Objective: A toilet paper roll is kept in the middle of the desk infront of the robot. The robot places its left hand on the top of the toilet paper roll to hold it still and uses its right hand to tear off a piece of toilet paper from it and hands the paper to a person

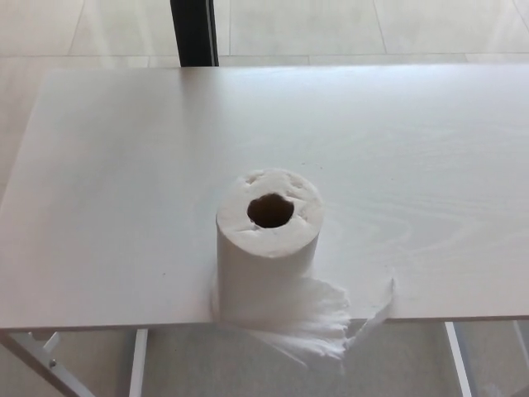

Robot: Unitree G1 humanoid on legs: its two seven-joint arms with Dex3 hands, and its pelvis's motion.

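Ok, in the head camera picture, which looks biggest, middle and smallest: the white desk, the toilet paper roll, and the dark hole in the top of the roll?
1. The white desk, by far the biggest.
2. The toilet paper roll, standing upright near the front edge.
3. The dark hole in the roll's top, the smallest.

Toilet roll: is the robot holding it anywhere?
No. Nothing is held. The roll stands alone on the desk, and neither hand is in view.

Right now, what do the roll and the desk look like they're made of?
The roll looks like soft white tissue paper: matte, with a ragged, crinkled loose end over the desk edge. The desk appears to be white laminate or painted wood, smooth with faint grain lines and a slight sheen.
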